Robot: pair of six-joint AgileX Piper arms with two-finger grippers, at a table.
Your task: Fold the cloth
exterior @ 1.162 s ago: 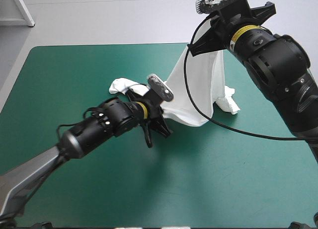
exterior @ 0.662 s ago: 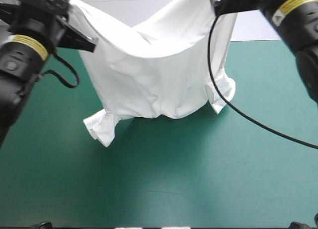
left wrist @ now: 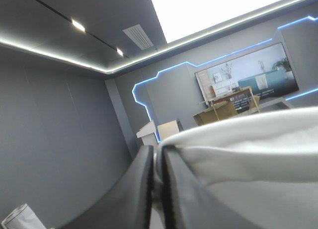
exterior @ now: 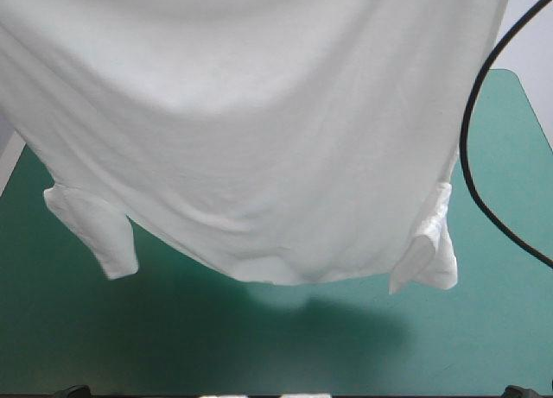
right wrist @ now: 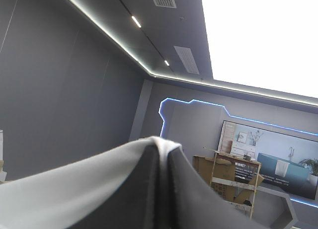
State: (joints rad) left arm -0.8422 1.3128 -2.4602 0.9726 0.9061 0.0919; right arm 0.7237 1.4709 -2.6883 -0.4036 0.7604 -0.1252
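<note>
Over teal-green table (exterior: 285,355): holding T-shirt (exterior: 259,130) spread left-to-right across upper frame, clamping its edge in left gripper (left wrist: 159,154) and right gripper (right wrist: 163,152).

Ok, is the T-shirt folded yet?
No, the T-shirt hangs spread wide as one unfolded sheet over the teal-green table.

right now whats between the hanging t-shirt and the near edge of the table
Nothing: the high view shows only bare teal-green cover there, shadowed by the T-shirt.
</note>
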